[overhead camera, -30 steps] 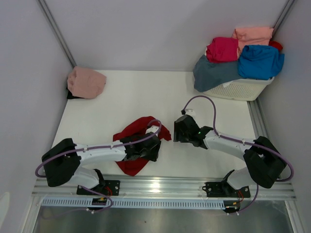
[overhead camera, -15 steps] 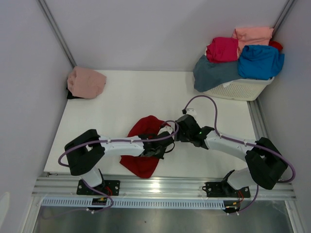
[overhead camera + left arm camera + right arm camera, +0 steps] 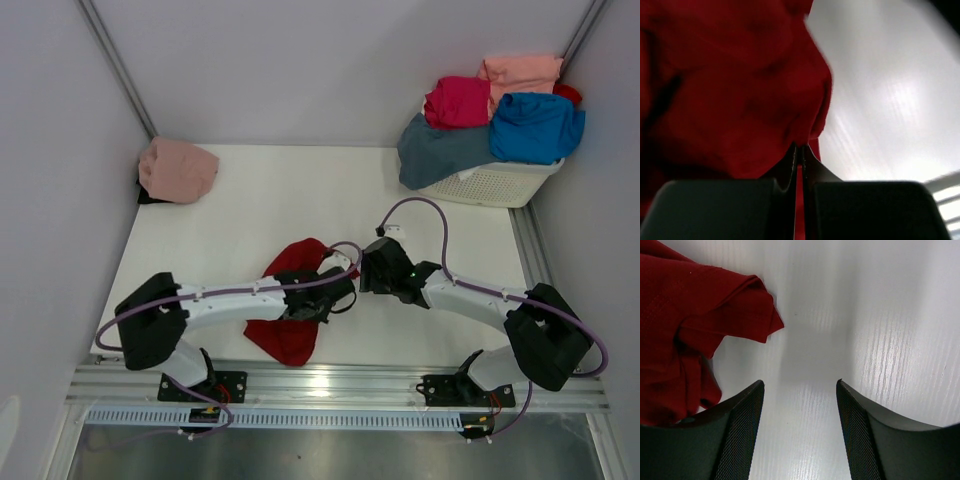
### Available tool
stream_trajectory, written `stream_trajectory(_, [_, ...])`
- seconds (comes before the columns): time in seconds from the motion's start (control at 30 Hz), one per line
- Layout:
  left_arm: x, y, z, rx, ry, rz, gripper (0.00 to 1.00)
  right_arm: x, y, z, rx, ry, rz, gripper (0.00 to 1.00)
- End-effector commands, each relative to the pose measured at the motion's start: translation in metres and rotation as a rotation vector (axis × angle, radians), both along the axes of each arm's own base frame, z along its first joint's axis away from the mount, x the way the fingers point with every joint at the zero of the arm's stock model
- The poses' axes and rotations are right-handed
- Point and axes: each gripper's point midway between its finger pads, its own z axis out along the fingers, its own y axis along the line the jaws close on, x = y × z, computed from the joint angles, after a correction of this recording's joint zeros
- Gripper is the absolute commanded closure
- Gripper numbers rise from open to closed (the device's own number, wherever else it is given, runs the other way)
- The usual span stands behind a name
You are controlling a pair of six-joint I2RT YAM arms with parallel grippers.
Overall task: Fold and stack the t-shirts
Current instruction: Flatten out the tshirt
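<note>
A crumpled dark red t-shirt (image 3: pixel 288 336) lies at the front middle of the white table (image 3: pixel 250 210). My left gripper (image 3: pixel 337 291) is at the shirt's right edge, and in the left wrist view its jaws (image 3: pixel 801 148) are pressed together with a thin fold of the red cloth (image 3: pixel 730 90) pinched between them. My right gripper (image 3: pixel 367 272) hovers just right of the shirt. In the right wrist view it (image 3: pixel 800 386) stands open over bare table, with a red corner of the shirt (image 3: pixel 690 315) to its left, untouched.
A dusty pink t-shirt (image 3: pixel 178 168) sits bunched at the back left. At the back right, a white lattice basket (image 3: pixel 497 184) carries magenta (image 3: pixel 458 100), salmon (image 3: pixel 520 72), bright blue (image 3: pixel 536 126) and slate grey-blue (image 3: pixel 440 150) shirts. Walls enclose the table on three sides.
My left gripper has closed on the red shirt's edge and risen slightly. The right arm has barely moved and stays open.
</note>
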Motion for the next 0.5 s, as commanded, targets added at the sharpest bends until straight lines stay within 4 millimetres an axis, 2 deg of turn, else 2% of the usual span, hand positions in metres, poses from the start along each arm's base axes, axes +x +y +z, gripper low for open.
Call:
stream_trajectory(0.0, [0.025,-0.015,0.103,-0.15,-0.178,-0.041,0.99,0.009,0.002,0.005,0.006,-0.032,-0.02,0.36])
stream_trajectory(0.03, [0.026,-0.016,0.119,-0.178,-0.198,-0.054,0.99,0.009,0.004,0.005,0.012,-0.027,-0.016,0.36])
stream_trajectory(0.07, [0.035,-0.023,0.155,-0.243,-0.244,-0.067,0.99,0.01,0.006,0.005,0.016,-0.026,-0.012,0.36])
stream_trajectory(0.1, [0.033,-0.024,0.173,-0.287,-0.253,-0.088,0.99,0.01,0.008,0.002,0.014,-0.018,-0.009,0.36])
stream_trajectory(0.2, [0.038,-0.016,0.24,-0.43,-0.331,-0.117,0.99,0.013,0.017,0.002,0.037,-0.011,0.004,0.37])
stream_trajectory(0.23, [0.039,-0.007,0.265,-0.468,-0.374,-0.103,1.0,0.013,0.019,0.0,0.036,-0.005,0.006,0.37])
stream_trajectory(0.3, [0.046,0.015,0.293,-0.478,-0.424,-0.057,0.99,0.014,0.024,0.0,0.045,-0.002,0.016,0.36])
stream_trajectory(0.33, [0.051,0.035,0.307,-0.481,-0.467,-0.007,0.99,0.014,0.026,-0.002,0.045,0.005,0.022,0.36])
stream_trajectory(0.43, [0.051,0.07,0.333,-0.475,-0.547,0.04,0.99,0.014,0.03,-0.007,0.043,0.02,0.036,0.36])
stream_trajectory(0.47, [0.05,0.087,0.342,-0.468,-0.589,0.058,0.99,0.014,0.031,-0.007,0.047,0.021,0.035,0.36])
